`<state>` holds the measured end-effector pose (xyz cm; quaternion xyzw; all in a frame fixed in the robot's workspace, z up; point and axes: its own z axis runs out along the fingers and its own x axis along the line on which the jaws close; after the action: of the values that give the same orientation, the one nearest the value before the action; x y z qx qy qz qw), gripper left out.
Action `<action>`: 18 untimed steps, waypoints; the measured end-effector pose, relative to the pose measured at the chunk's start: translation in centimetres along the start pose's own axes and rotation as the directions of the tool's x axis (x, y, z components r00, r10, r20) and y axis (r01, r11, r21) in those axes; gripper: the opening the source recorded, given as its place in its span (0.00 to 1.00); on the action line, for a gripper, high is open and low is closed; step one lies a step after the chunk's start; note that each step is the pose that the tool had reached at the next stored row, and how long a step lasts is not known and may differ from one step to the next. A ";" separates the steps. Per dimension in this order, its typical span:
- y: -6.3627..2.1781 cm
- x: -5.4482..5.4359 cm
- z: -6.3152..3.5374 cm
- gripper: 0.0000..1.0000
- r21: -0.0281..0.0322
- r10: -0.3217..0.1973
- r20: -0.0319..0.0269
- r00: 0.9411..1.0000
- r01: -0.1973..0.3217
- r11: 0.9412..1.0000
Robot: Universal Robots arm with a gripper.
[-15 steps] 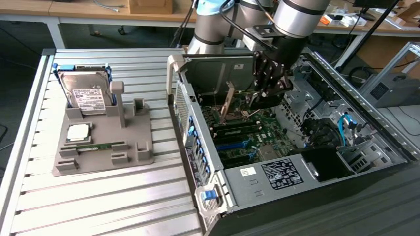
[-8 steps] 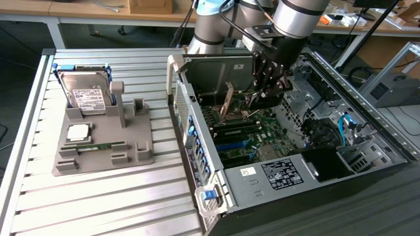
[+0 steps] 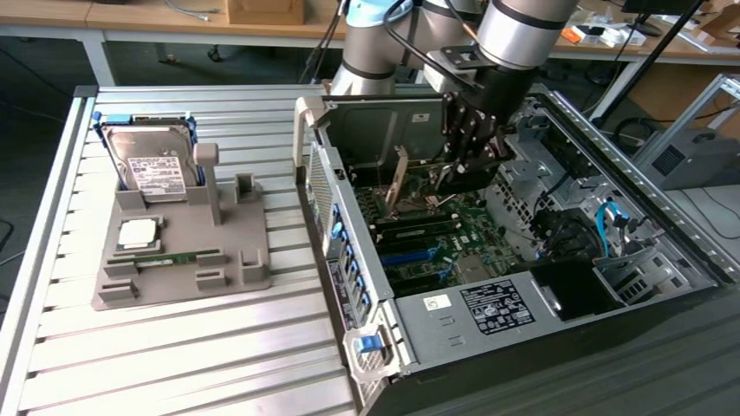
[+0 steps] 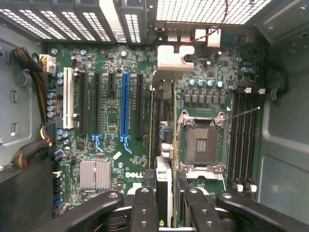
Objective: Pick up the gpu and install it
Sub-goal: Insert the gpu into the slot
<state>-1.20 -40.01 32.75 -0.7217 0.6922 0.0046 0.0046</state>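
Here your gripper (image 4: 164, 203) pinches the gpu (image 4: 163, 140) edge-on above the motherboard (image 4: 111, 125); its lower edge is hidden.

- The gpu (image 3: 399, 179) is a thin, flat, rectangular card, seen edge-on as a narrow strip with a tan-silver edge.
- In the exterior view it stands near upright, slightly tilted, inside the open case, above the motherboard.
- In the wrist view the gpu (image 4: 163, 145) runs edge-on, a dark board with a silver metal bracket at its far end.
- It lies parallel to the expansion slots, between the black slot beside the blue one and the CPU socket.
- Its near end sits between the end effector fingers (image 4: 145, 208).
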 end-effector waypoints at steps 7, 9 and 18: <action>0.17 0.0 0.11 0.27 0.000 0.000 0.000 1.000 0.000 1.000; 0.20 0.0 0.13 0.27 0.000 0.000 0.000 1.000 0.000 1.000; 0.48 0.0 0.24 0.27 0.000 0.000 0.000 1.000 0.000 1.000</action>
<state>-1.68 -40.02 32.51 -0.7217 0.6922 0.0046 0.0047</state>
